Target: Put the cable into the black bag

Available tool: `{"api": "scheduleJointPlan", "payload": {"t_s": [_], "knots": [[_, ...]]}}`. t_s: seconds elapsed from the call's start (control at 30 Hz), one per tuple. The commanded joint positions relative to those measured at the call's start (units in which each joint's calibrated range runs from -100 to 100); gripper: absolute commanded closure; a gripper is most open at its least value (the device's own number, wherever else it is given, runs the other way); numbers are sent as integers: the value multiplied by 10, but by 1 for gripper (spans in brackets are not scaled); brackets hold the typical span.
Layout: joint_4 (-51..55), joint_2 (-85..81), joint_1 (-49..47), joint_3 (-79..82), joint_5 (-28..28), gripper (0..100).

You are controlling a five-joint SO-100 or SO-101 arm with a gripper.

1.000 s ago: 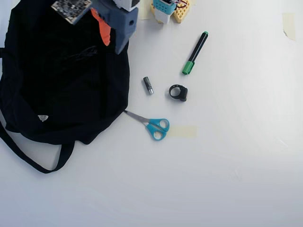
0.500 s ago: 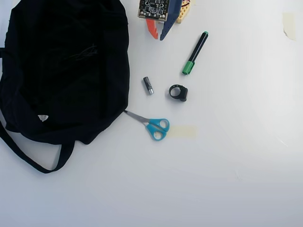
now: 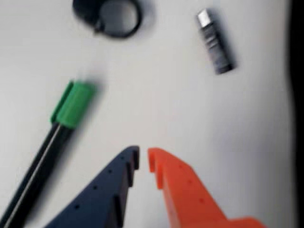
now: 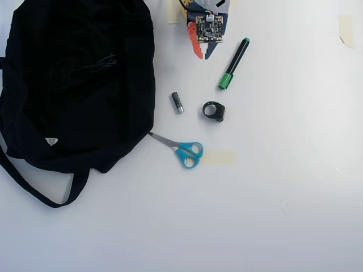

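Observation:
The black bag lies flat at the left of the white table in the overhead view. No plain cable shows; a small black ring-shaped loop lies mid-table, and it also shows at the top of the wrist view. I cannot tell if it is the cable. My gripper sits at the top centre, right of the bag and above the loop. In the wrist view its dark blue and orange jaws stand nearly together with a thin gap and nothing between them, over bare table.
A black marker with a green cap lies right of the gripper, at the left in the wrist view. A small grey cylinder lies near the bag. Blue-handled scissors and a tape strip lie lower.

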Motion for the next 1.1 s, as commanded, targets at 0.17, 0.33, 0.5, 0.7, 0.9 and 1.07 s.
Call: {"api": "scheduleJointPlan", "payload": {"t_s": [0.17,0.33,0.5,0.7,0.9,1.07], "knots": [[-94,-168,-54,290,4,97],[-84,-242,-51,342,3,98],[-46,-303,-55,341,2,98],[24,-359,-55,338,3,98],[24,-359,-54,338,0,98],[24,-359,-54,338,0,98]]}}
